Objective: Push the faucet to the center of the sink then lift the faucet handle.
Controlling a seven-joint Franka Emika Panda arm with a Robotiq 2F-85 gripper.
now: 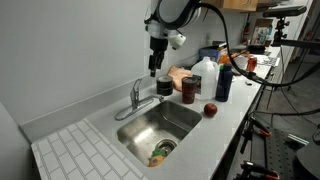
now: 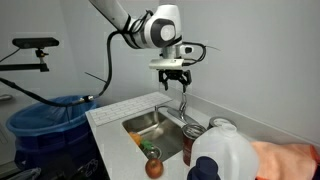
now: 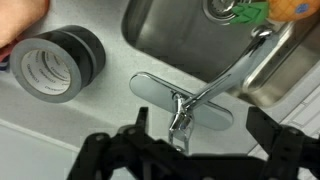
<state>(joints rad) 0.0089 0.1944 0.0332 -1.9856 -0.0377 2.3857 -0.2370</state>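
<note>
"Faucet [image 3: 235,65] stood where?"
"At the sink [image 3: 180,30] rim beside a tape roll [image 3: 55,62], spout angled over the basin. Your gripper [image 3: 195,148] hung above its handle, jaws spread wide, empty."

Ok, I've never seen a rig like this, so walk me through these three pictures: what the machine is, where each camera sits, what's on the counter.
It is a robot arm ending in a two-fingered gripper. Two pictures come from cameras standing outside it; the third looks down from its wrist. The gripper hangs open above the faucet of a steel sink and holds nothing. On the counter lie a roll of tape, a red can, a white jug and an apple.
</note>
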